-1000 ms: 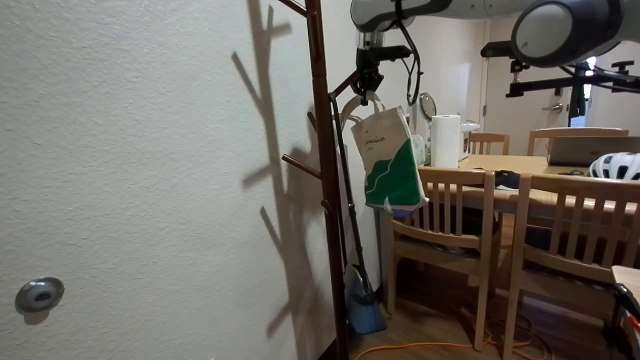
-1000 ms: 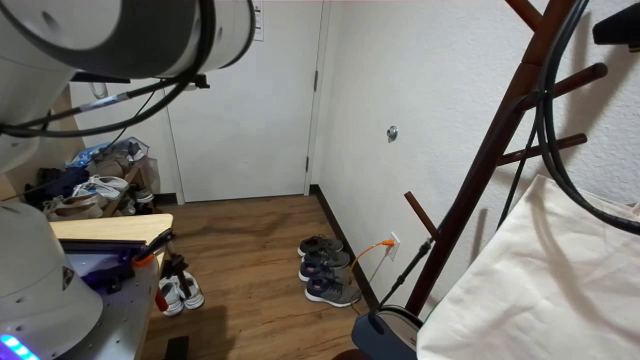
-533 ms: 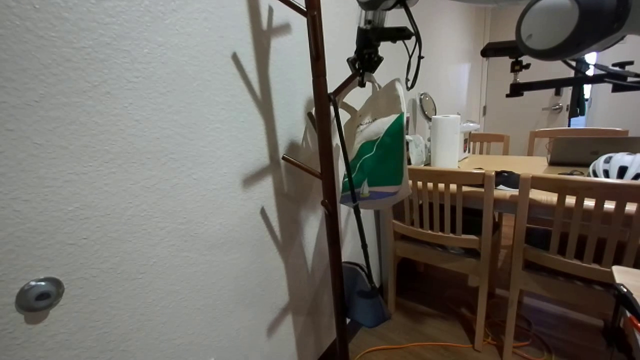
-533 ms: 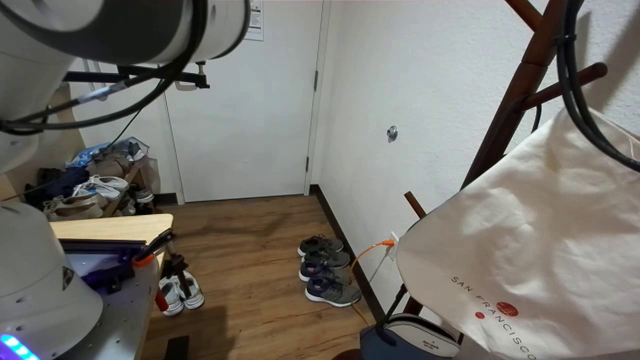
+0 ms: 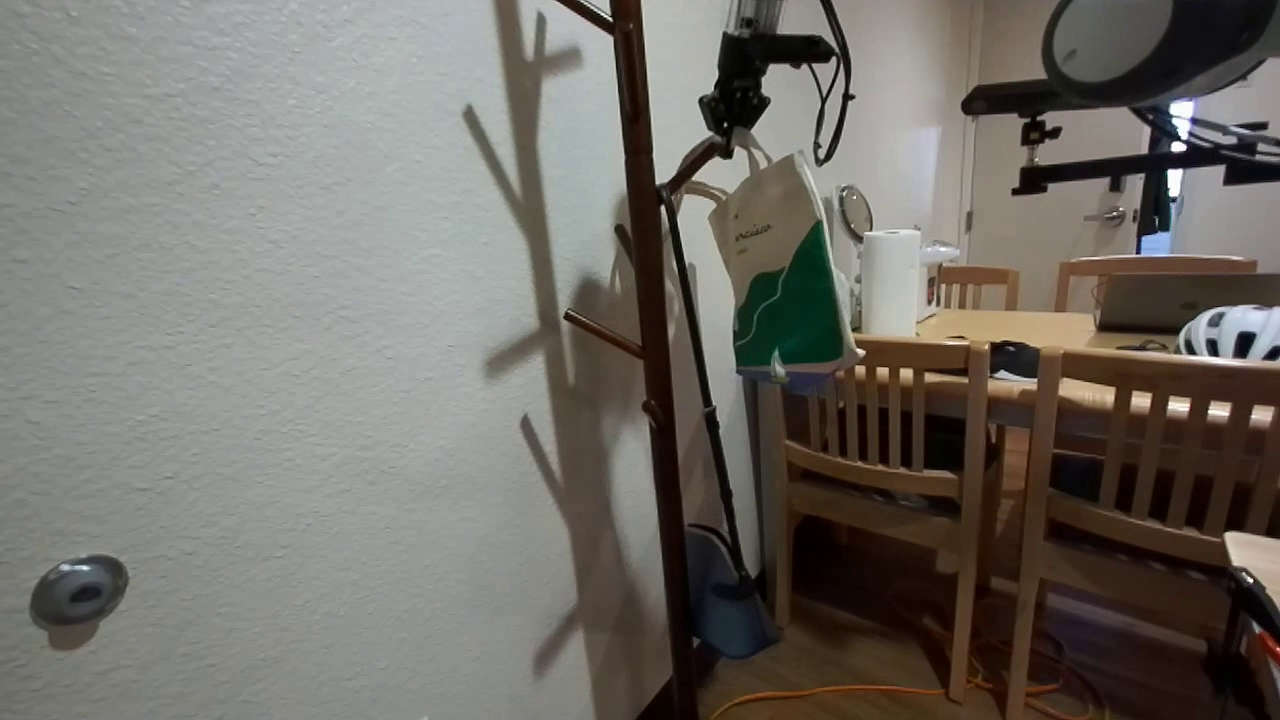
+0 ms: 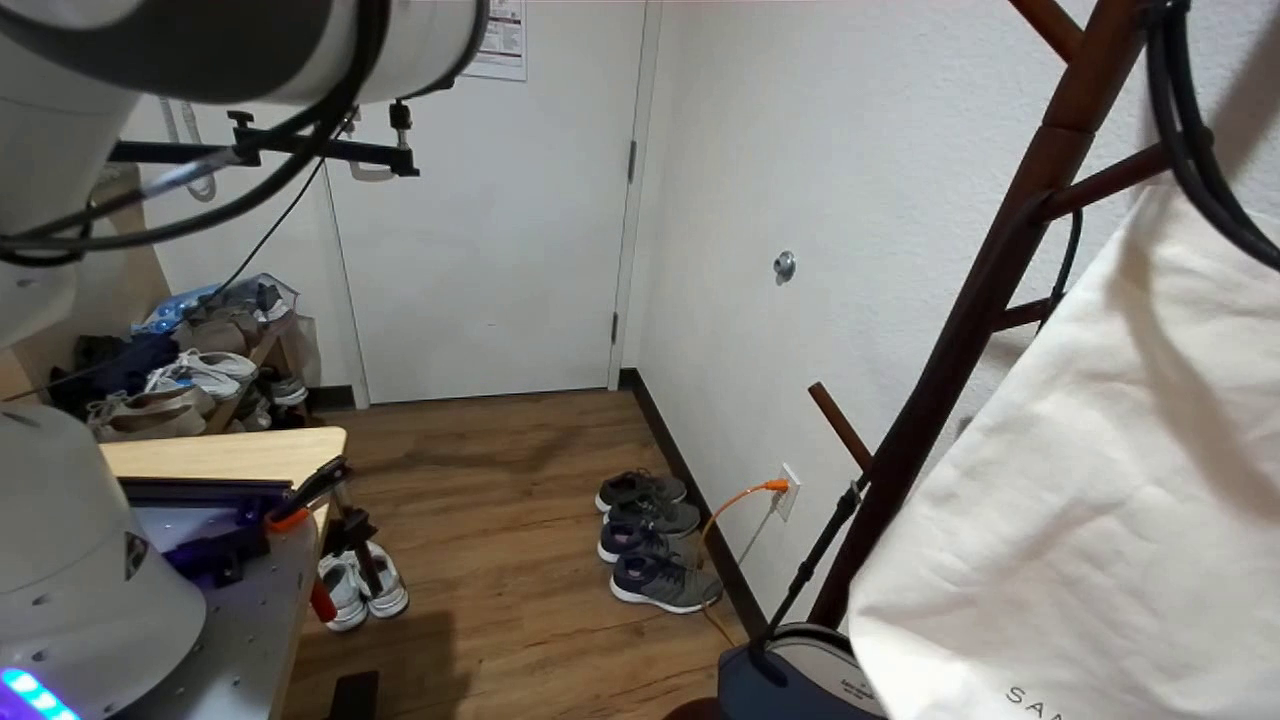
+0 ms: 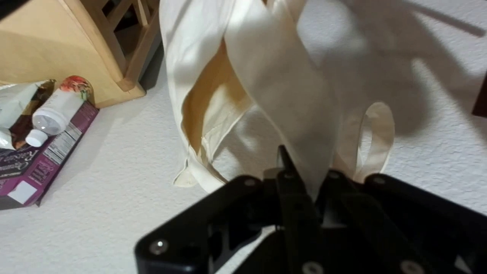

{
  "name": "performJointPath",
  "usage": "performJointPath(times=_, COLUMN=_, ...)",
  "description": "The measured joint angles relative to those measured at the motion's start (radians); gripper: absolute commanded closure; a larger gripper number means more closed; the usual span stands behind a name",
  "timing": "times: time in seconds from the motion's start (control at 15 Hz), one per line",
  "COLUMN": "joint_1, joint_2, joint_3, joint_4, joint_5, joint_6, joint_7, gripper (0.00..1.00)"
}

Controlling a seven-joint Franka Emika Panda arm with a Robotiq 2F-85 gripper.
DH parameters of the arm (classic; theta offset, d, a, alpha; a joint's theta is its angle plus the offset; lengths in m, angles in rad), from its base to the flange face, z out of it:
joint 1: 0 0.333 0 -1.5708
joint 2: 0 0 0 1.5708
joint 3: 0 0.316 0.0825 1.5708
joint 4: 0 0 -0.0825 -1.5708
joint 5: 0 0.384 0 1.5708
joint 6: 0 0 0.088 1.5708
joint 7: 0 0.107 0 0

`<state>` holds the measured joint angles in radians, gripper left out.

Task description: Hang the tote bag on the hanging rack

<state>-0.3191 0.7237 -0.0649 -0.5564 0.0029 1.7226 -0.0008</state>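
Observation:
The cream tote bag [image 5: 785, 280] with a green print hangs below my gripper [image 5: 728, 148] in an exterior view. Its pale side shows in an exterior view [image 6: 1090, 520]. In the wrist view my gripper [image 7: 307, 171] is shut on one handle strap [image 7: 293, 87]; a second loop [image 7: 382, 133] hangs free beside it. The dark brown hanging rack [image 5: 652, 300] stands by the wall and also shows in an exterior view [image 6: 960, 330]. The fingertips are beside the tip of an upward-slanting peg [image 5: 692, 168]. I cannot tell whether a strap is around that peg.
A blue bag [image 5: 735, 615] hangs low on the rack by a long black strap. Wooden chairs [image 5: 900, 450] and a table with a paper towel roll [image 5: 890, 283] stand close by. In the wrist view, boxes and a bottle [image 7: 57, 106] are at the left.
My gripper has risen to the peg tip's height, lifting the tote bag. The tote bag swung towards the rack pole, then back away. The blue bag and its strap shifted slightly.

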Motion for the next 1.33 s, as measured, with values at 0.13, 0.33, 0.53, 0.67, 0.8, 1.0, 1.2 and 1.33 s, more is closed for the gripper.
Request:
performJointPath(times=0.13, joint_1=0.0, joint_2=-0.019, joint_3=0.026, joint_4=0.0, joint_5=0.016, joint_6=-0.015, joint_7=-0.05, gripper=0.99)
performJointPath(times=0.33, joint_1=0.001, joint_2=-0.052, joint_3=0.056, joint_4=-0.001, joint_5=0.029, joint_6=-0.061, joint_7=-0.117, gripper=0.99)
performJointPath(times=0.53, joint_1=-0.002, joint_2=-0.08, joint_3=0.064, joint_4=-0.004, joint_5=0.029, joint_6=-0.106, joint_7=-0.159, gripper=0.99)
performJointPath(times=0.67, joint_1=-0.006, joint_2=-0.095, joint_3=0.064, joint_4=-0.014, joint_5=0.029, joint_6=-0.126, joint_7=-0.171, gripper=0.99)
performJointPath(times=0.8, joint_1=-0.01, joint_2=-0.106, joint_3=0.064, joint_4=-0.032, joint_5=0.029, joint_6=-0.13, joint_7=-0.176, gripper=0.99)
performJointPath(times=1.0, joint_1=-0.014, joint_2=-0.124, joint_3=0.063, joint_4=-0.059, joint_5=0.029, joint_6=-0.123, joint_7=-0.175, gripper=0.99)
performJointPath(times=1.2, joint_1=-0.015, joint_2=-0.149, joint_3=0.061, joint_4=-0.083, joint_5=0.029, joint_6=-0.116, joint_7=-0.162, gripper=0.95)
performJointPath(times=1.33, joint_1=-0.014, joint_2=-0.144, joint_3=0.061, joint_4=-0.083, joint_5=0.029, joint_6=-0.116, joint_7=-0.162, gripper=0.95)
